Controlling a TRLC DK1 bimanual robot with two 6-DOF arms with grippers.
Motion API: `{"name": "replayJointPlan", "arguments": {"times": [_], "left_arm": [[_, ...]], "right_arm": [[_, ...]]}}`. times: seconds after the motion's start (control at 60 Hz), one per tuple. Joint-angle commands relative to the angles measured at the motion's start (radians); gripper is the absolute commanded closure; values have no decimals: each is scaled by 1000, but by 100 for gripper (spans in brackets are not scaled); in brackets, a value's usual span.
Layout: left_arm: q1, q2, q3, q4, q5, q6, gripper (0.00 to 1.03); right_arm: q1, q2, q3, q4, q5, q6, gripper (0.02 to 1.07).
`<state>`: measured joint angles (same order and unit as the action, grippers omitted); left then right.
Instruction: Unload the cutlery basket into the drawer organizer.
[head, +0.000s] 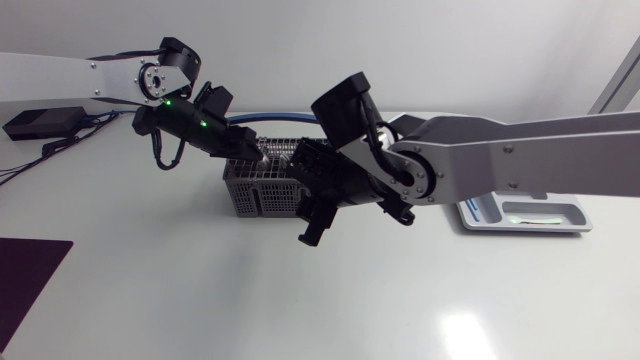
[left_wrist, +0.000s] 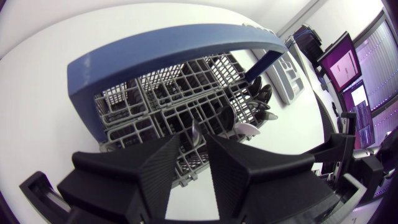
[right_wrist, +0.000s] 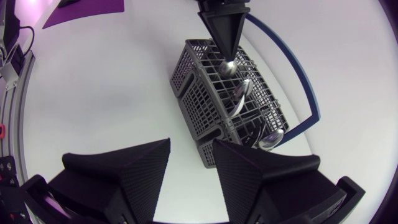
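The grey wire cutlery basket (head: 262, 190) with its blue hoop handle (left_wrist: 168, 43) stands mid-table. Several spoons (right_wrist: 239, 93) stand in it. My left gripper (head: 252, 152) points down into the basket; seen from the left wrist, a slim silver utensil (left_wrist: 194, 127) rises between its fingers with a gap on each side, so the left gripper (left_wrist: 194, 146) is open. From the right wrist its tips meet a spoon bowl (right_wrist: 227, 67). My right gripper (head: 312, 225) hovers beside the basket's front corner, open and empty (right_wrist: 191, 149). The white drawer organizer (head: 480, 215) lies at the right, partly under my right arm.
A dark purple mat (head: 25, 270) lies at the table's front left edge. A black box with cables (head: 40, 122) sits at the back left. Bare white tabletop spreads in front of the basket.
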<state>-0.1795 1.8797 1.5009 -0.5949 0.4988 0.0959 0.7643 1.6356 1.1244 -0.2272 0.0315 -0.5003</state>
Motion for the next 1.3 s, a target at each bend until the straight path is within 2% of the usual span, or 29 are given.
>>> {"name": "replayJointPlan", "arguments": {"times": [0.0, 0.2, 0.25, 0.933, 1.283], "left_arm": [[8, 24, 15, 9, 15, -30, 70], [0, 27, 9, 23, 17, -39, 70], [-2, 29, 4, 29, 17, -42, 73], [-20, 42, -2, 49, 17, -41, 73], [2, 47, 48, -22, 17, -1, 73]], "right_arm": [[10, 35, 17, 14, 10, 26, 54], [15, 46, 21, 31, 11, 28, 54], [15, 50, 25, 37, 11, 29, 54], [18, 82, 23, 85, 11, 60, 54], [26, 92, 18, 85, 11, 57, 54]]}}
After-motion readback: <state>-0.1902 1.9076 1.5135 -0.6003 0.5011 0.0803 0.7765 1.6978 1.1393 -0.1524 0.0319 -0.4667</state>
